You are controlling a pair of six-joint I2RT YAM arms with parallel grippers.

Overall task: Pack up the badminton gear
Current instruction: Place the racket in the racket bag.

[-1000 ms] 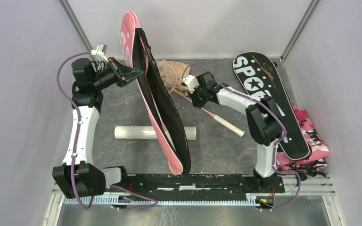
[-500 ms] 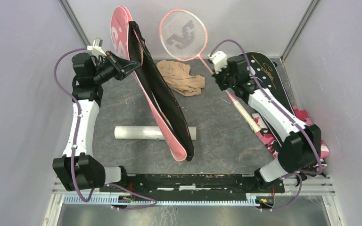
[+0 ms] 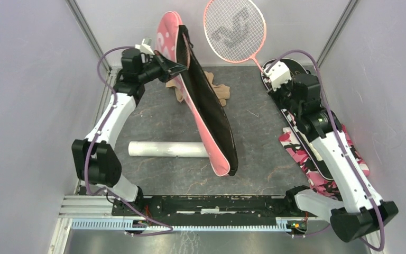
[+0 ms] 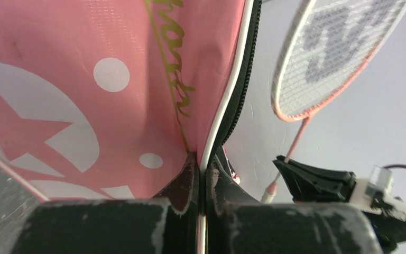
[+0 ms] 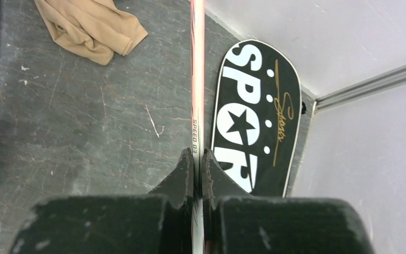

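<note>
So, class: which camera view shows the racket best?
Top external: the racket shows nearly its whole strung head, plus the shaft down to the right end effector. Left wrist crops the head's top. Right wrist shows only the clamped shaft, edge-on.

You have a crumpled tan cloth [image 3: 220,91] lying on the dark grey desk [image 3: 153,119] at about twelve o'clock, near the back wall. Your pink camouflage cloth [image 3: 295,146] lies at four o'clock by the right-hand wall, well apart from it.
</note>
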